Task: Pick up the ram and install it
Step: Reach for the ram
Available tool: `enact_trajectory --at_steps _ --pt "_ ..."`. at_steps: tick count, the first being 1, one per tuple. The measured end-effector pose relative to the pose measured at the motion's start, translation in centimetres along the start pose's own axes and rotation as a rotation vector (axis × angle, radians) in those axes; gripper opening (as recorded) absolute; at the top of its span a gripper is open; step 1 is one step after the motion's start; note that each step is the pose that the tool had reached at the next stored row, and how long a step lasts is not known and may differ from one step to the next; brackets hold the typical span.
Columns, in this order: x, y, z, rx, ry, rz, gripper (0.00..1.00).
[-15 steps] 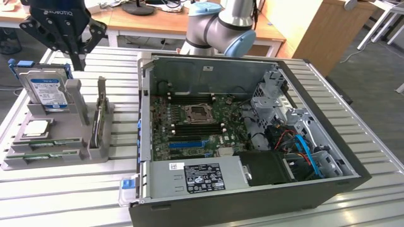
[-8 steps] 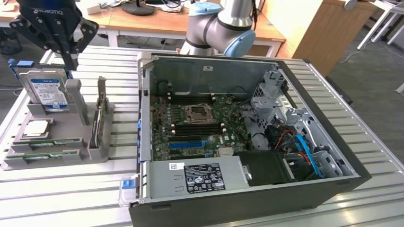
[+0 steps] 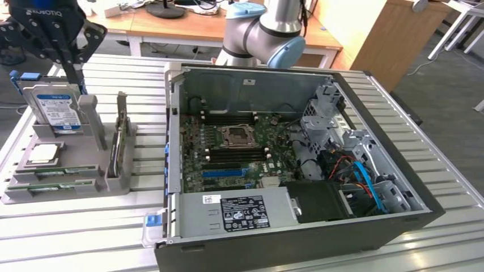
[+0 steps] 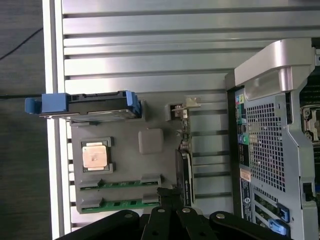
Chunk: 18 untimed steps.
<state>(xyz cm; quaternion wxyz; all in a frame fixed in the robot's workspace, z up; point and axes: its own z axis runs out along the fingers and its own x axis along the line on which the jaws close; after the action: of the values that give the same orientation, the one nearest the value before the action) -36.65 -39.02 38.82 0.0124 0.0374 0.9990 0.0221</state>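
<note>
Ribbed aluminium slats are forming the worktop [image 3: 76,238] in the exterior view. On it, toward that view's left, a grey moulded holder [image 3: 113,184] is sitting. The ram [image 3: 54,172], a long thin green board, is lying flat in a slot of the holder, with a twin stick [image 3: 53,186] just beside it. A square silver CPU [image 3: 44,153] is resting behind them, and a boxy blue-labelled hard drive [image 3: 56,110] is standing upright at the far end. The black gripper [image 3: 76,79] is hanging above the hard drive, well apart from the ram. An open steel computer case [image 3: 302,243] is lying beside the holder, showing its green motherboard [image 3: 226,153].

In the wrist view, the gripper [image 4: 170,192] is showing black links narrowing to fingers [image 4: 167,196] that are pressing together on nothing. The ram [image 4: 120,184] and twin stick [image 4: 120,204] are lying parallel in the holder [image 4: 125,150], beside the CPU [image 4: 95,156]. The hard drive [image 4: 95,107] is showing its thin edge. The case's perforated panel [image 4: 265,140] is standing alongside on the worktop [image 4: 150,50].
</note>
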Motion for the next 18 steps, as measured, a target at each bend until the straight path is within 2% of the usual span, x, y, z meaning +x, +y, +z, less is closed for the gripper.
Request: enact_trajectory --at_steps 18 --pt "3.1 -0.14 0.11 0.0002 0.0039 0.0 0.11"
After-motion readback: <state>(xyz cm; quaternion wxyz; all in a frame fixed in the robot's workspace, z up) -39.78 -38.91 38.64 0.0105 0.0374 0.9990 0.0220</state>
